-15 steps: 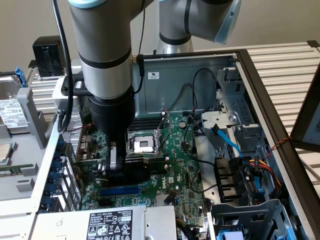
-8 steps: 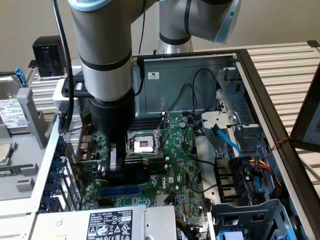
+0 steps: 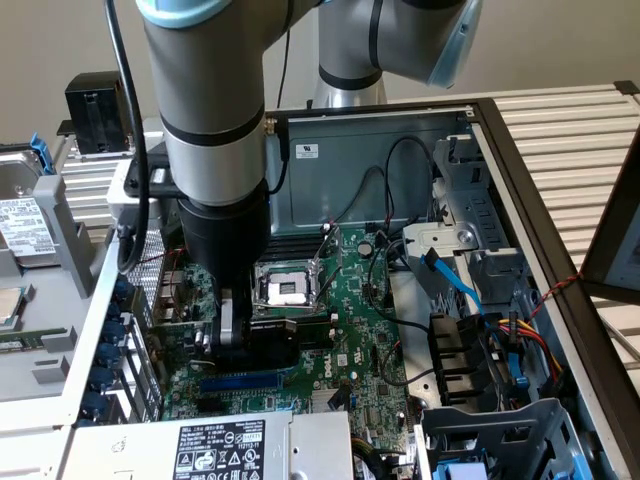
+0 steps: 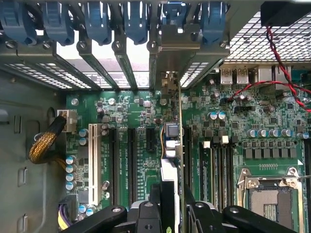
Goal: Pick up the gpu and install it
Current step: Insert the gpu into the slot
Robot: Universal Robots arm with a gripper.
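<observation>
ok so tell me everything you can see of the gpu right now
The gpu is a small card: a black boxy cooler block on a thin green board. It stands upright on edge over the motherboard, next to the empty CPU socket, among the expansion slots. The wrist view shows it edge-on, with its metal bracket towards the case's rear slot openings. The gripper holds it, jaws closed on either side. Whether its lower edge is seated in a slot cannot be told.

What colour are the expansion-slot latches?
Blue latches; wrist view shows them best.
</observation>
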